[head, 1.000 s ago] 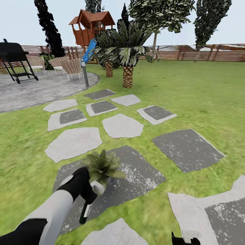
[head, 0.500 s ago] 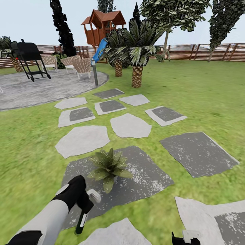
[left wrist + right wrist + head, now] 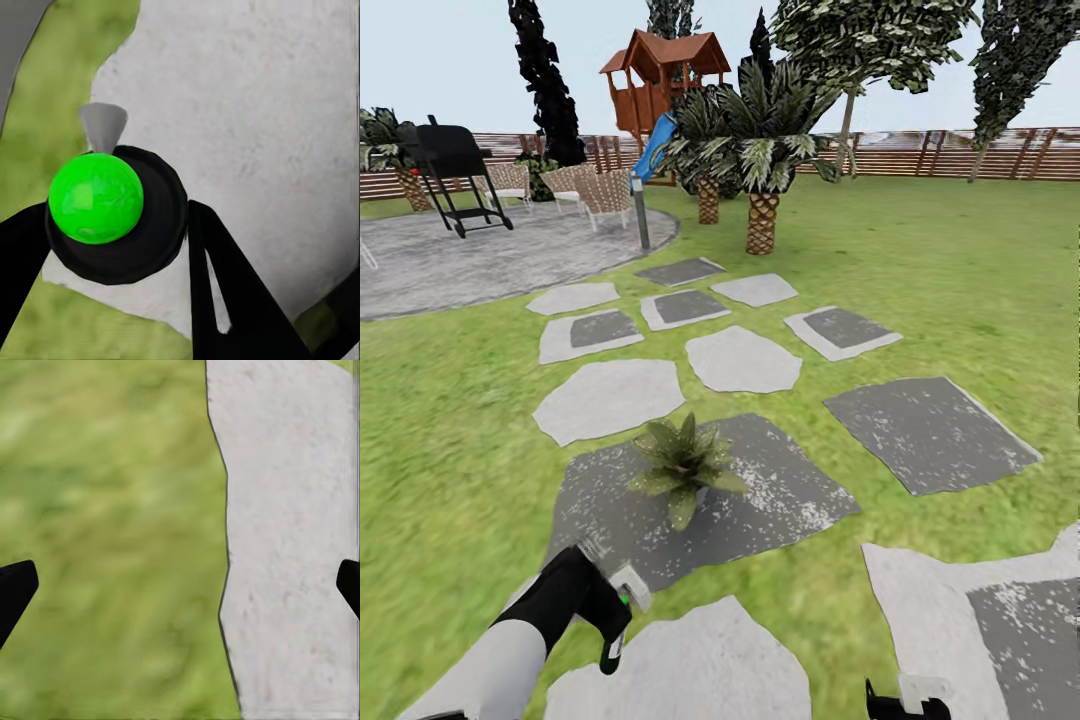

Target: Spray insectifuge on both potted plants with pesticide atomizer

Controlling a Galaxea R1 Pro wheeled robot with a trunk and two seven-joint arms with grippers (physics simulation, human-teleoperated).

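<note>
My left gripper (image 3: 610, 622) is shut on the pesticide atomizer (image 3: 611, 648), a dark-green bottle with a white label that hangs down from my grip. Its pale grey spray head (image 3: 631, 587) faces a potted plant (image 3: 685, 463). That plant is a low olive-green rosette on a dark stone slab (image 3: 780, 500), a short gap beyond the nozzle. In the left wrist view the black fingers (image 3: 221, 300) clamp the atomizer (image 3: 96, 199) over a pale stone. My right gripper (image 3: 905, 702) is low and open (image 3: 180, 585), over grass beside a pale slab. The second potted plant is out of view.
Stepping stones (image 3: 742, 358) lead across the lawn to a round paved patio (image 3: 480, 260) with a black grill (image 3: 455, 165) and chairs (image 3: 600, 190). A grey lamp post (image 3: 641, 212), palms (image 3: 760, 200), a playhouse (image 3: 660, 80) and the slat fence (image 3: 960, 152) stand beyond.
The head view panned left. My left gripper drew the atomizer back from the plant's leaves toward me, so a gap has opened between nozzle and plant.
</note>
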